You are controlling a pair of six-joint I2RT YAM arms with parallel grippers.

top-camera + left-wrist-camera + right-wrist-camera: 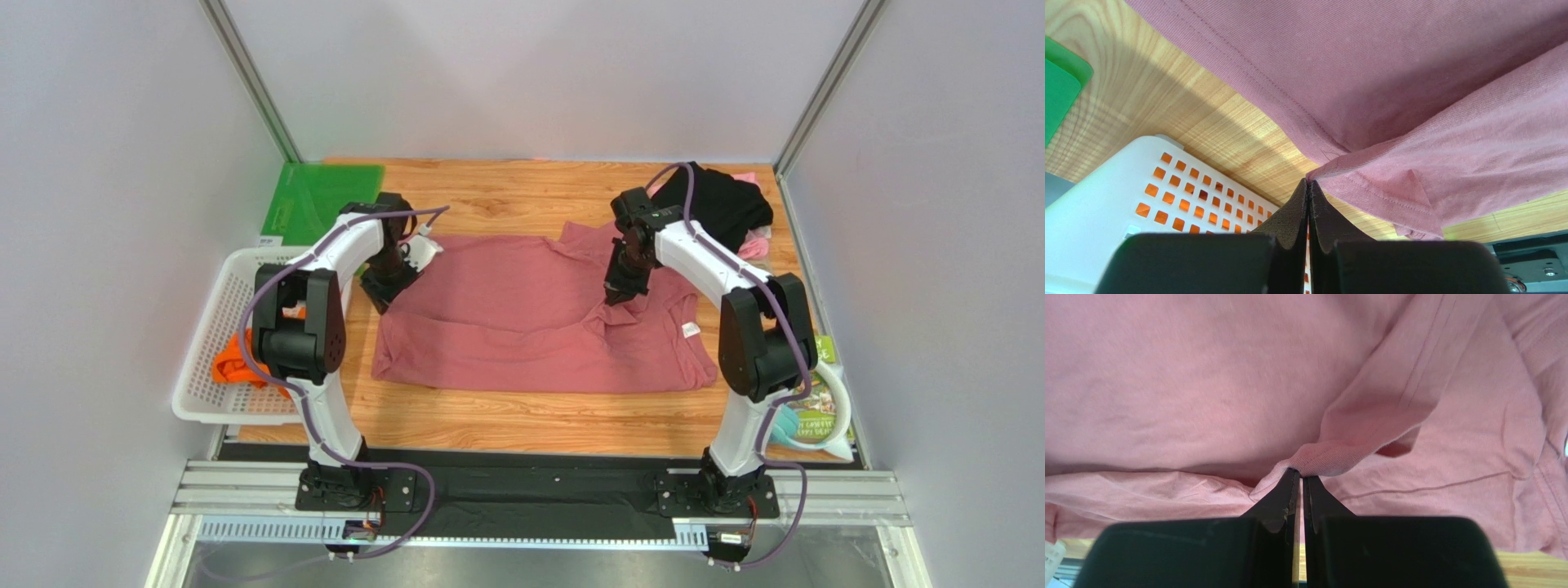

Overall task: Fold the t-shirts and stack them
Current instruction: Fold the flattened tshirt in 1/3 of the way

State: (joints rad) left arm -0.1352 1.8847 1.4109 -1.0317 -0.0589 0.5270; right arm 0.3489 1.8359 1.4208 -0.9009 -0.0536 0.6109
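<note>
- The dusty-rose t-shirt [540, 321] lies spread over the middle of the desk [515, 190]. It is rumpled along its 3 o'clock side, and a white neck label [691, 330] shows near its 4 o'clock corner.
- The left jaws are pressed together on a thin pinch of that shirt's edge at its 9 o'clock side (the wrist view shows the hem bunching right at the tips). They sit just beside the white mesh basket [196, 404].
- The right jaws are clamped on a raised fold of the same shirt, toward its 2 o'clock part, and the cloth puckers up around the tips.
- A black t-shirt [724, 202] sits heaped at the desk's 1 o'clock corner. A pale pink t-shirt [754, 248] peeks out at the near edge of the heap.
- An orange t-shirt [233, 365] lies inside the basket, which sits on the desk at its 9 o'clock edge.
- A green board [307, 202] lies flat at the desk's 11 o'clock corner, well apart from the rose shirt.
</note>
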